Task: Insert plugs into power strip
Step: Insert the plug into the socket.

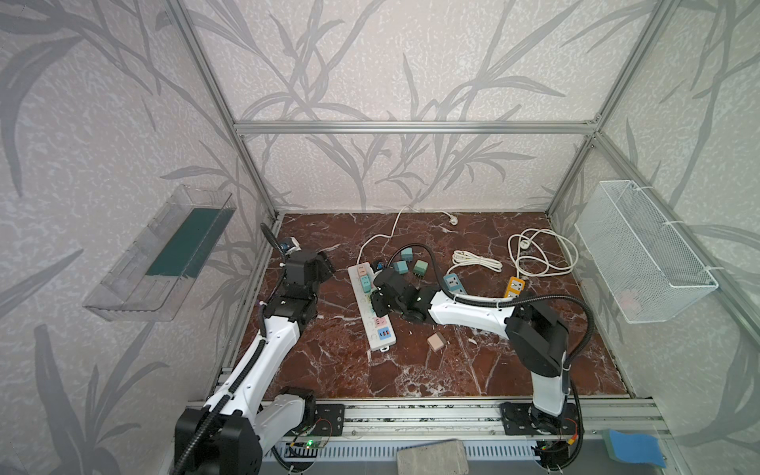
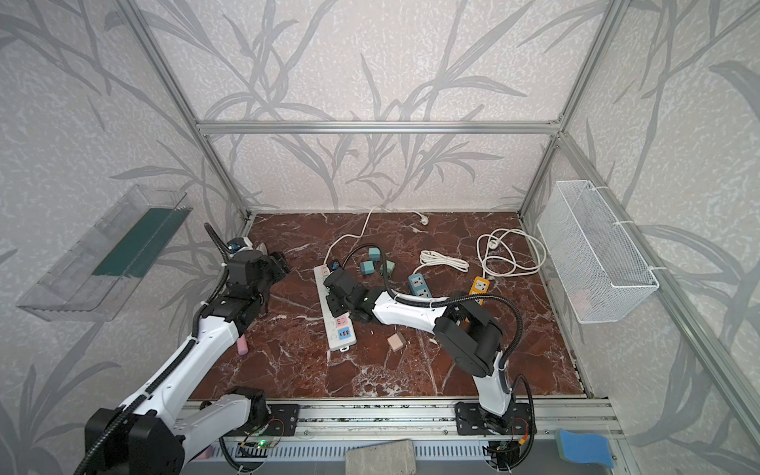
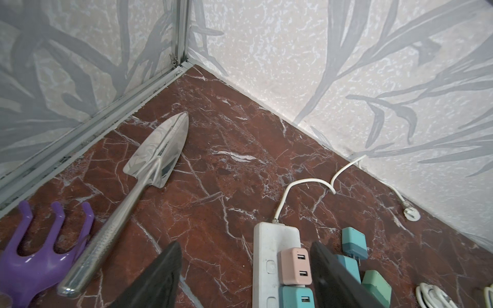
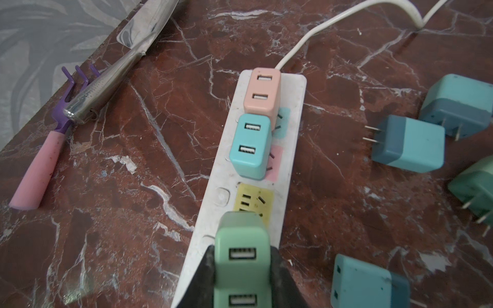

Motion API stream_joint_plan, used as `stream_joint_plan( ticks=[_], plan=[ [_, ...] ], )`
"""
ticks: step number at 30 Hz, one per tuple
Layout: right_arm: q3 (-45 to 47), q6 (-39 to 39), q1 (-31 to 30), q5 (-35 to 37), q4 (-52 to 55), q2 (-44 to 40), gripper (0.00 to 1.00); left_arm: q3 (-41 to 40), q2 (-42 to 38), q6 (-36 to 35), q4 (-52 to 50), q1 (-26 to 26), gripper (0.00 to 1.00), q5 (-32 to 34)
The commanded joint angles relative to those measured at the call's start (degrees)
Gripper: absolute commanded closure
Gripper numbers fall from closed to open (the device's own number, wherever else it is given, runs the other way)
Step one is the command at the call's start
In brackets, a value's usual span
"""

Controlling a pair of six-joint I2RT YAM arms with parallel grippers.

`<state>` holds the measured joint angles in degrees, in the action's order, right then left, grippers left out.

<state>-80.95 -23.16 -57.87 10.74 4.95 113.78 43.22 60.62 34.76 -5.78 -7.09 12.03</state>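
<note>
Since the power strip's point(image 4: 290, 149) yellow socket point(image 4: 253, 202) lies free, the right hand point(image 4: 242, 257) clamps the green plug point(image 4: 240, 237) over it, while the left hand point(image 3: 245, 248) gapes empty.

Smooth, glossy marble-look tabletop point(image 1: 411, 370) holds a scuffed matt white plastic power strip point(image 4: 294, 112) and satin plastic plugs point(image 4: 408, 144) with bare metal prongs. At its three o'clock hangs a white wire-mesh basket point(image 1: 641, 251). A mirror-polished metal trowel point(image 3: 157, 149) lies across a glossy purple plastic rake point(image 3: 40, 256).

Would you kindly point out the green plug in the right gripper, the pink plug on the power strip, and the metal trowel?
green plug point(image 4: 242, 274), right wrist view, face between its two ports.
pink plug point(image 4: 262, 92), right wrist view, top face between its ports.
metal trowel point(image 3: 130, 200), left wrist view, middle of its shaft.
</note>
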Motion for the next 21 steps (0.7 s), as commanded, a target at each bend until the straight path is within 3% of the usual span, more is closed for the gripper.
stream_joint_plan(
  ticks=[1, 8, 21],
  plan=[
    [-4.2, 1.2, -0.4, 3.8, 1.3, 2.1, 1.0, -0.5, -0.5, 4.5, 1.7, 0.2, 0.25, -3.0],
    [-10.2, 0.4, -0.4, 7.0, 7.8, 6.1, 1.0, -0.6, 0.0, 7.0, 2.0, 0.2, 0.27, -5.5],
    [-11.9, -2.2, -2.5, 7.7, 10.2, 8.0, 1.0, -1.6, -1.1, 10.2, 3.7, 0.3, 0.29, -9.6]
  ],
)
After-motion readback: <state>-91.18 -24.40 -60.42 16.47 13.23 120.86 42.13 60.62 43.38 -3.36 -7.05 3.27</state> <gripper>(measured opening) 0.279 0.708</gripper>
